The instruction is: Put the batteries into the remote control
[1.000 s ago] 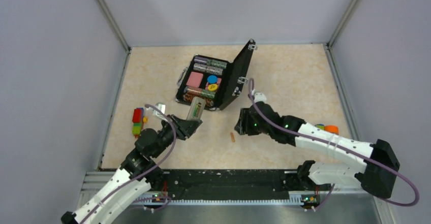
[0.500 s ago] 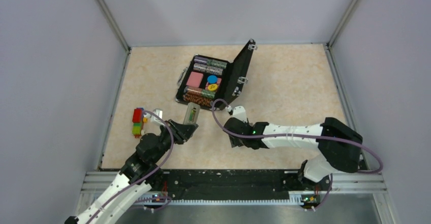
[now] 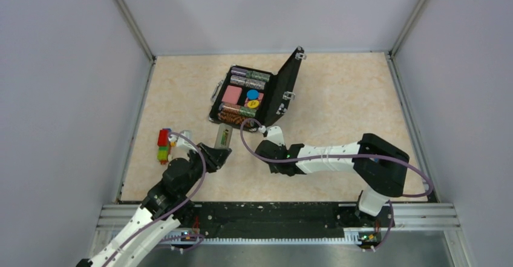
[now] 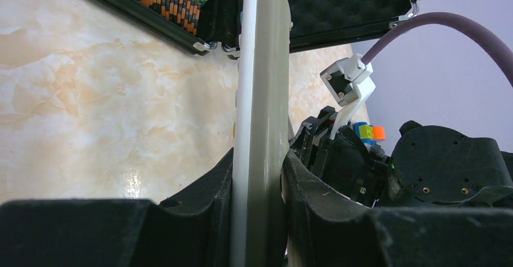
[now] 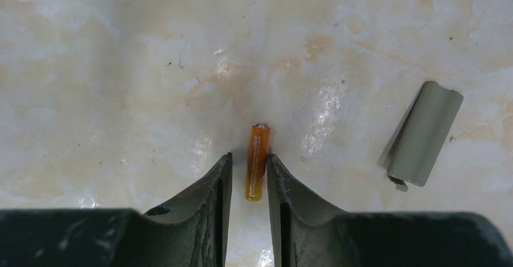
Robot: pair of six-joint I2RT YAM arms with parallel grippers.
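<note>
Risk, left tool (image 4: 257,165) clamped on remote (image 4: 261,85), right tool (image 5: 248,159) slightly apart astride orange battery (image 5: 258,161) on worktop (image 5: 121,67), centre frame: off-centre pinch could roll or squirt it away.

The slim remote control (image 4: 260,97), white face and grey back, is held out nearly level in the air, clamped between the left fingers (image 4: 199,218), a green battery (image 3: 225,137) showing in its back, while the orange-brown battery (image 5: 258,162) lies flat on the desk between the tips of the right fingers (image 5: 209,212).
</note>
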